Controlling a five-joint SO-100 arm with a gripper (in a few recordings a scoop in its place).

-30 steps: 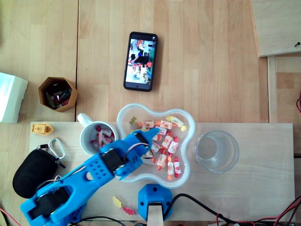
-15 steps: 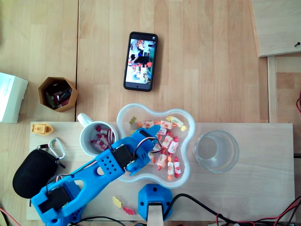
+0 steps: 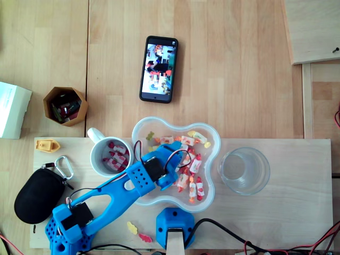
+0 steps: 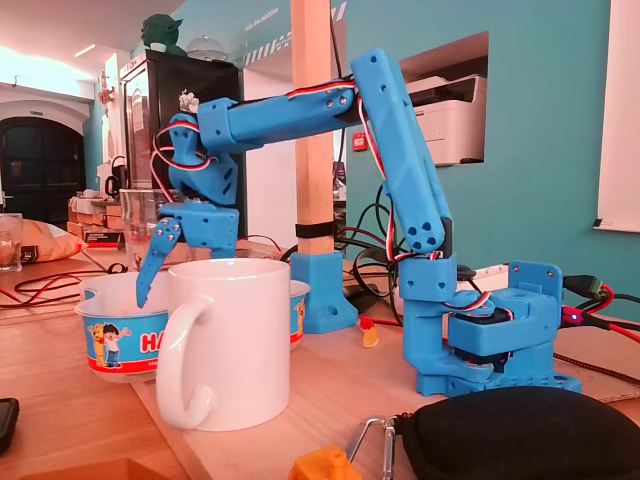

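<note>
The blue 3D-printed arm [image 4: 390, 130] is folded high at the elbow. In the fixed view the forearm runs level out to the left, and the wrist is bent so the gripper [image 4: 142, 296] points straight down into the clear wavy-edged plastic bowl [image 3: 211, 178]. From overhead, the tips hang over the bowl's left half, among the pink-and-white wrapped candies [image 3: 192, 162]. The jaws are part open, but I honestly can't tell whether they've got anything. The white ceramic mug [image 3: 94, 135] is just left of the bowl, and the clear drinking glass [image 3: 264, 171] is on its right.
</note>
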